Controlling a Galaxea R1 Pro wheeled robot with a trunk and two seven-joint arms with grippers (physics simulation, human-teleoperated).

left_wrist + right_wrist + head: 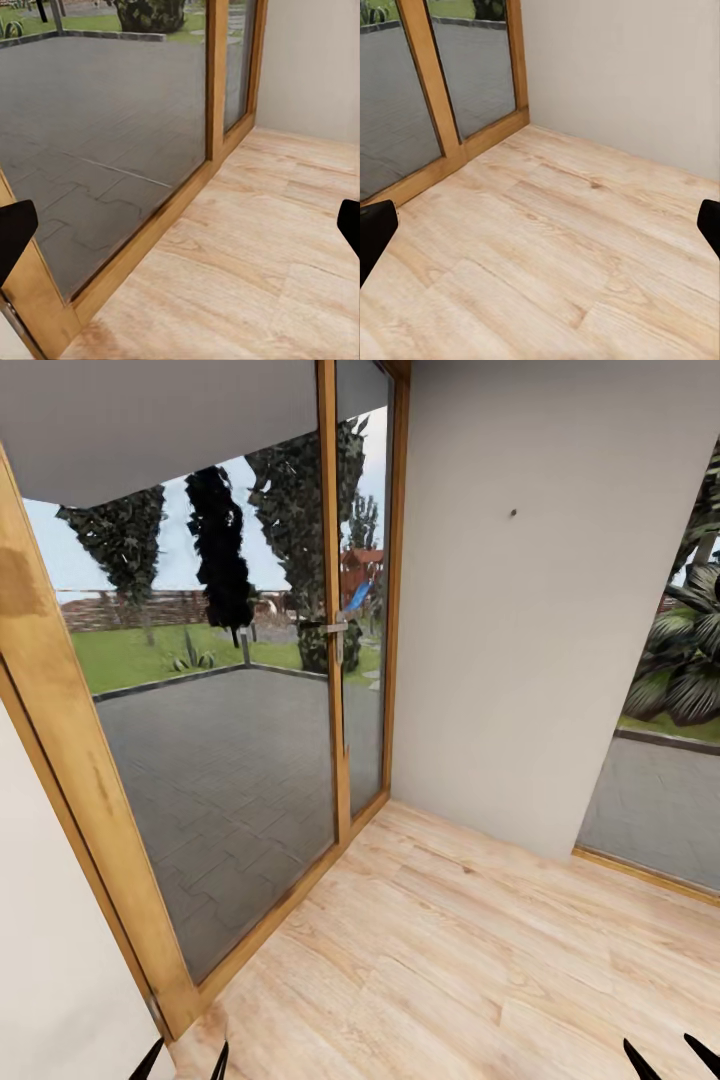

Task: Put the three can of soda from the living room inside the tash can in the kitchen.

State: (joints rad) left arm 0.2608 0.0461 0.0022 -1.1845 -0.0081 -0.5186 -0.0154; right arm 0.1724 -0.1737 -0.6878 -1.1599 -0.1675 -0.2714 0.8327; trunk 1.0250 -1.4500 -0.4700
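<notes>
At the near edge of the head view, the dark fingertips of the left gripper point(184, 1060) poked up at the lower left and those of the right gripper point(672, 1057) at the lower right, each pair of tips standing apart with nothing between them. In the left wrist view the left gripper point(180, 225) showed as two black fingers at opposite edges of the picture, spread wide and empty; in the right wrist view the right gripper point(540, 229) looked the same, released and holding nothing. Below and ahead of both lay a light wood plank floor point(480, 960), bare in the stretch that could be seen. It ran up to a wooden door frame point(60, 760) on the left, which held tall glass panes point(220, 760) and a narrower glass door with a metal handle point(335, 627). Just right of the door a plain pale wall point(530, 610) met the floor in a corner, with a small dark spot high on it. Further right, another glazed opening point(660, 800) with a wooden sill showed at the edge. Beyond the glass was a grey paved terrace point(230, 760), then a green lawn point(130, 655), dark trees point(220, 555), a low fence and a reddish play structure with a blue slide point(358, 595). Leafy plants point(690, 660) stood outside the right opening. None of these pictures told where the soda cans or the trash can were.
</notes>
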